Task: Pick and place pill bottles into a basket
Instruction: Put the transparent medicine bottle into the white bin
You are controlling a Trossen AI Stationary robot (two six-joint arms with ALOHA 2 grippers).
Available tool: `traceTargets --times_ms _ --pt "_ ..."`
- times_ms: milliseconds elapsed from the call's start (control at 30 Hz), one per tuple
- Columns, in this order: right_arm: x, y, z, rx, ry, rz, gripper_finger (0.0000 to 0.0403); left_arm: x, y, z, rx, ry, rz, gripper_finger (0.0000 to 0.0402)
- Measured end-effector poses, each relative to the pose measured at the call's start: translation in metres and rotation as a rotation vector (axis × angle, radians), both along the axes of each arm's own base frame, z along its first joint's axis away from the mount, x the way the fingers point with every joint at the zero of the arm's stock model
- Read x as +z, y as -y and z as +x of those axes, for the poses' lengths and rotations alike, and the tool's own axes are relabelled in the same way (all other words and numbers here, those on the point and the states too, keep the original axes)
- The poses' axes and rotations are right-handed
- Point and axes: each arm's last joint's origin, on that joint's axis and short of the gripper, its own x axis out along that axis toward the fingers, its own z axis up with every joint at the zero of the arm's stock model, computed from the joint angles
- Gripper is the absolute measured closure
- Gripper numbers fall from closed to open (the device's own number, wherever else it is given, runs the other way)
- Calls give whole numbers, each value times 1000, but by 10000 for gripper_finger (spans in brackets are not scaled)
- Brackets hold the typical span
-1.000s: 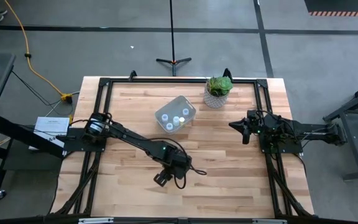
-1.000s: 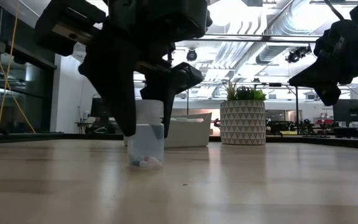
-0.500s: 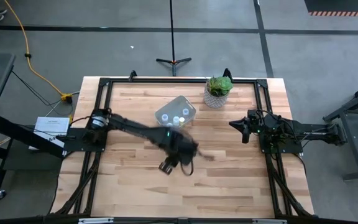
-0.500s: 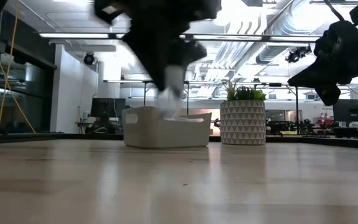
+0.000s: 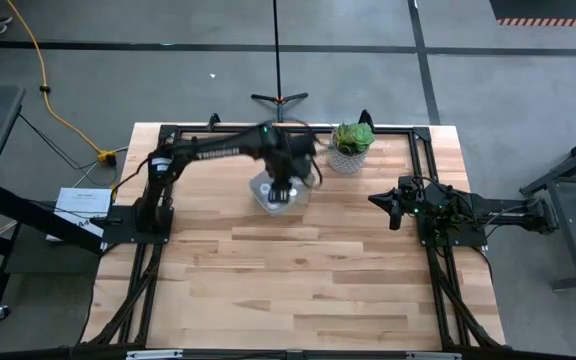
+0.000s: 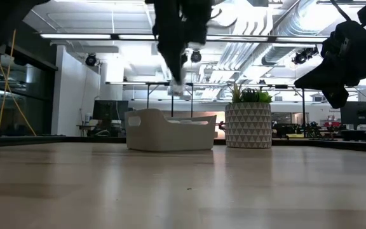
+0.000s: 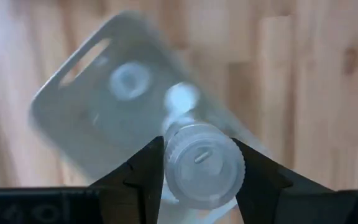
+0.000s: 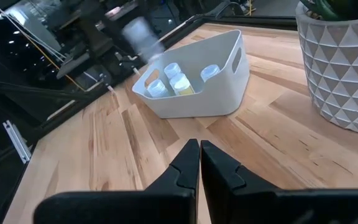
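Note:
My left gripper hangs over the basket, shut on a pill bottle. The bottle is whitish with a white round cap; its lower end shows below the fingers in the low view. The basket is a pale bin at the table's far middle. Several more pill bottles stand inside it. My right gripper is shut and empty above the table's right side, and shows in its own wrist view. My left gripper pinches the pill bottle by its sides near the cap between its two fingers. The fingers come from above, pointing down. The bottle stays upright, cap up, lifted clear above the basket's open top.
A white patterned pot with a green plant stands to the right of the basket near the far edge; it also shows in the low view. The black frame rail runs along the table's far edge. Bare wood lies toward the near side.
My left gripper has lifted the pill bottle off the table's middle and carried it up and toward the far edge, to above the basket. It has closed a little further on the bottle, which is now clear of the table.

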Motion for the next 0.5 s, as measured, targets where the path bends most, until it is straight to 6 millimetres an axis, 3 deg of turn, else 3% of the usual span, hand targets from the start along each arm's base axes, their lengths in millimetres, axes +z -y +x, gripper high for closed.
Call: traceTargets --times_ms 233,500 --pt "0 0 0 -1 0 0 396 -16 -55 -14 139 8 -31 219" --pt "0 0 0 -13 -1 -5 396 -44 -65 -11 141 44 -23 216"
